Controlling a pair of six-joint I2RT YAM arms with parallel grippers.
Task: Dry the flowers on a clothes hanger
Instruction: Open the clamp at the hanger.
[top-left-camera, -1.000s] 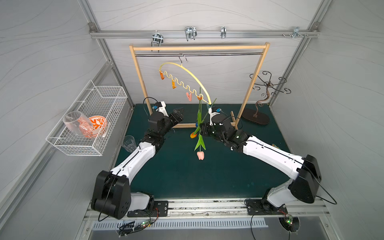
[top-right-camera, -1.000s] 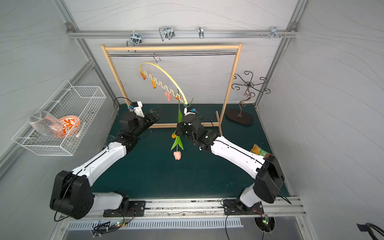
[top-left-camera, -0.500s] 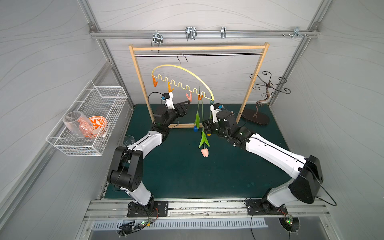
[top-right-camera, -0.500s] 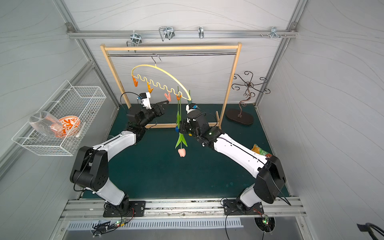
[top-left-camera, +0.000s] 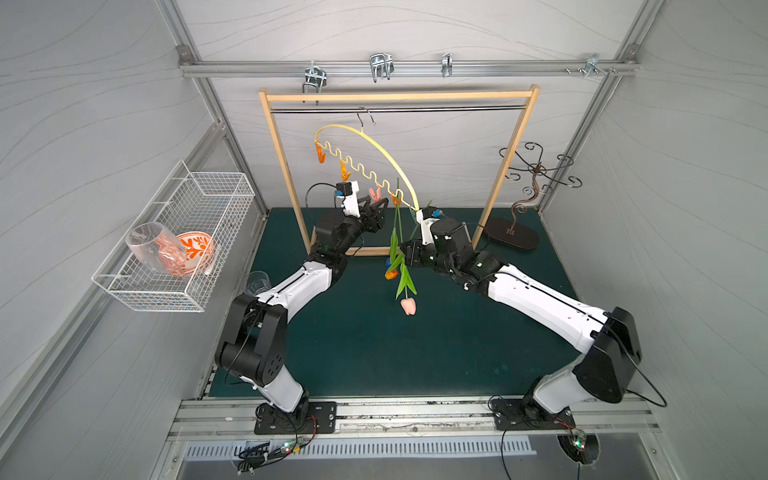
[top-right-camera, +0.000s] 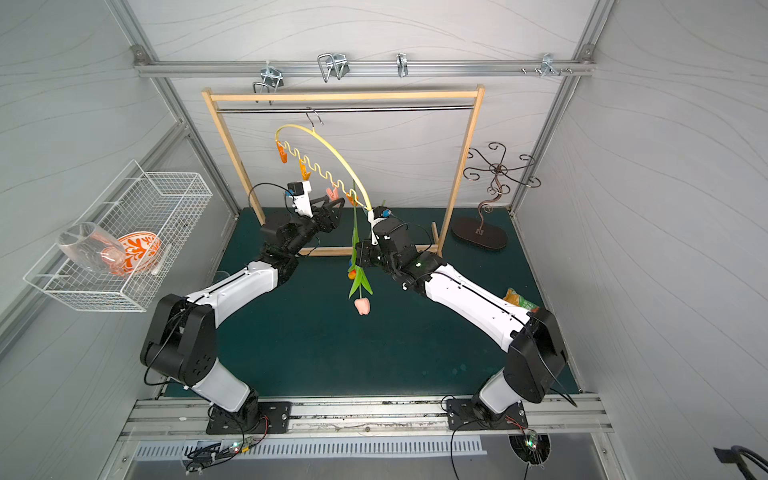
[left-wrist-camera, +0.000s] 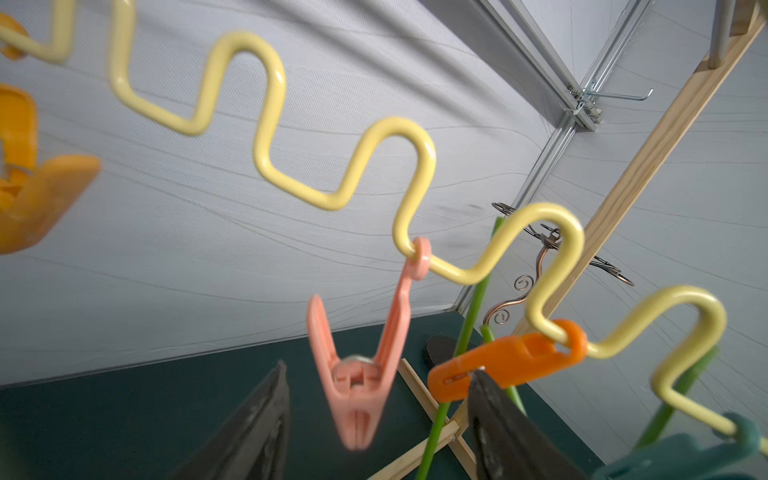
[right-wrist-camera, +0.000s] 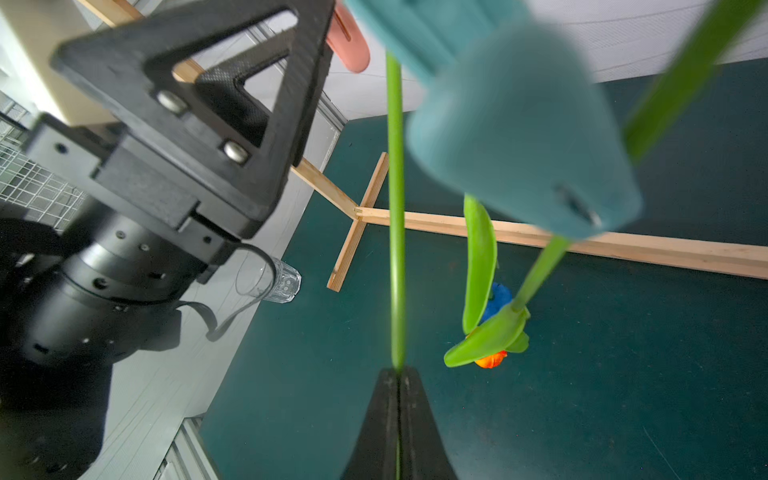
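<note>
The left gripper (left-wrist-camera: 378, 372) is waiting at the hanger (left-wrist-camera: 266, 124), its jaws standing apart on either side of the pink pin (left-wrist-camera: 357, 386) and gripping nothing. Two tulips (top-left-camera: 390, 273) are dangling head-down from the hanger. Beside them the right gripper (right-wrist-camera: 398, 372) is pinching the pink tulip (top-left-camera: 408, 306) by its stem, jaws fully closed. Pinning the third seems in hand, which is calling for squeezing the pin open and raising the stem in. The rack (top-left-camera: 286, 174) posts are standing near both arms, and the desk (top-left-camera: 374, 353) in front is giving room.
</note>
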